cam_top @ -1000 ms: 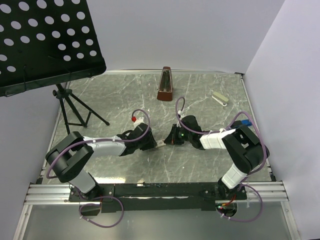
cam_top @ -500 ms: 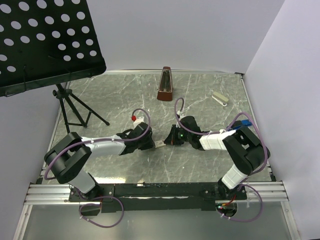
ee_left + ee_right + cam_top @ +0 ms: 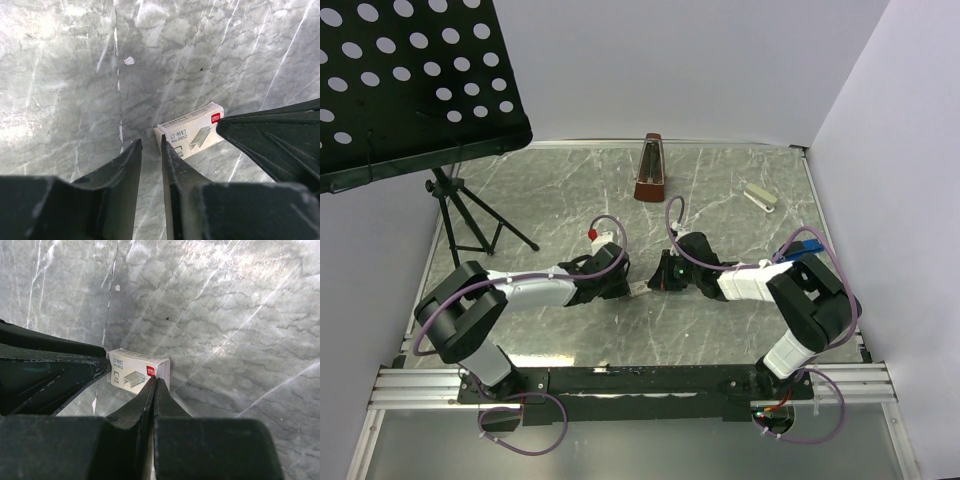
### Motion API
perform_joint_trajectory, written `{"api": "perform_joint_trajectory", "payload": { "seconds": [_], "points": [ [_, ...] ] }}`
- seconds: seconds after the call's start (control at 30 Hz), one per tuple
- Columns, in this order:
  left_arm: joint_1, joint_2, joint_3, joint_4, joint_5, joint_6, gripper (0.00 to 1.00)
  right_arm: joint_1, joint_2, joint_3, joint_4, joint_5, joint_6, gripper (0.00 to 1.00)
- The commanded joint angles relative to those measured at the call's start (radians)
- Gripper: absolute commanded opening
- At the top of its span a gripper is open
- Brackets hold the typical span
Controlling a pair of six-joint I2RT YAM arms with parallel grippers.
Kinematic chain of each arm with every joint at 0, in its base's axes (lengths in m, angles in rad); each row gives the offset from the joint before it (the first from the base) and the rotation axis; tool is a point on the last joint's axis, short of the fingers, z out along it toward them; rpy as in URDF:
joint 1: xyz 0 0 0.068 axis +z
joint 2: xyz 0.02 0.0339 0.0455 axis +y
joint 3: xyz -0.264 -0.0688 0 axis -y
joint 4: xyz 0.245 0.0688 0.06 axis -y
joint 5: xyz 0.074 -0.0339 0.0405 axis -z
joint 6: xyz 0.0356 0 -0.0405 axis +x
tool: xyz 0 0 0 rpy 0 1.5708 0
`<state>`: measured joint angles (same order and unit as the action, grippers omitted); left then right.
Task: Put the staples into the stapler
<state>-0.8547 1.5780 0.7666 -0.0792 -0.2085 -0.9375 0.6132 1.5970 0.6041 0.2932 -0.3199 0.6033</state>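
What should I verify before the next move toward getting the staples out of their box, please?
1. Staple box lies flat on the marble table: ok.
2. Left pincer around the box: not ok; its gap is narrow and the box sits beside it.
3. Right pincer shut, tips at the box's edge: ok.
4. Box opened: not ok, looks closed.
5. White stapler ready for loading: cannot tell, too small.

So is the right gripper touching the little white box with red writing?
Touching. The right wrist view shows the shut right gripper with its tips against the near edge of the small white cardboard staples box, no gap.
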Motion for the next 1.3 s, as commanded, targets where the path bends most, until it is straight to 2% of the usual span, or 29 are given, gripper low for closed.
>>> {"api": "perform_joint_trajectory", "payload": {
  "seconds": [0.0,0.4,0.63,0.73,0.83,0.93,1.0,1.17,1.27],
  "points": [
    [-0.012,0.011,0.037,-0.019,-0.022,0.008,0.28,0.019,-0.034,0.025,-0.029,0.030,-0.022,0.00],
    [-0.021,0.048,0.076,-0.036,-0.009,0.020,0.27,0.034,-0.048,0.020,-0.011,0.035,0.001,0.00],
    [-0.023,0.050,0.079,-0.028,0.006,0.014,0.27,0.034,-0.039,0.005,0.035,0.002,0.038,0.07],
    [-0.023,0.051,0.079,-0.024,0.014,0.011,0.24,0.034,-0.037,-0.004,0.050,-0.010,0.062,0.12],
    [-0.023,0.047,0.080,-0.028,0.012,0.009,0.16,0.034,-0.040,-0.015,0.072,-0.019,0.078,0.17],
    [-0.023,0.043,0.082,-0.036,0.006,0.008,0.03,0.034,-0.042,-0.024,0.093,-0.027,0.099,0.21],
    [-0.021,0.043,0.083,-0.039,0.003,0.005,0.01,0.028,-0.040,-0.035,0.116,-0.031,0.110,0.22],
    [-0.023,0.045,0.089,-0.053,-0.008,0.005,0.01,0.019,-0.029,-0.047,0.139,-0.050,0.127,0.21],
    [-0.023,0.043,0.091,-0.063,-0.020,0.003,0.01,0.005,-0.022,-0.058,0.152,-0.062,0.136,0.11]
  ]
}}
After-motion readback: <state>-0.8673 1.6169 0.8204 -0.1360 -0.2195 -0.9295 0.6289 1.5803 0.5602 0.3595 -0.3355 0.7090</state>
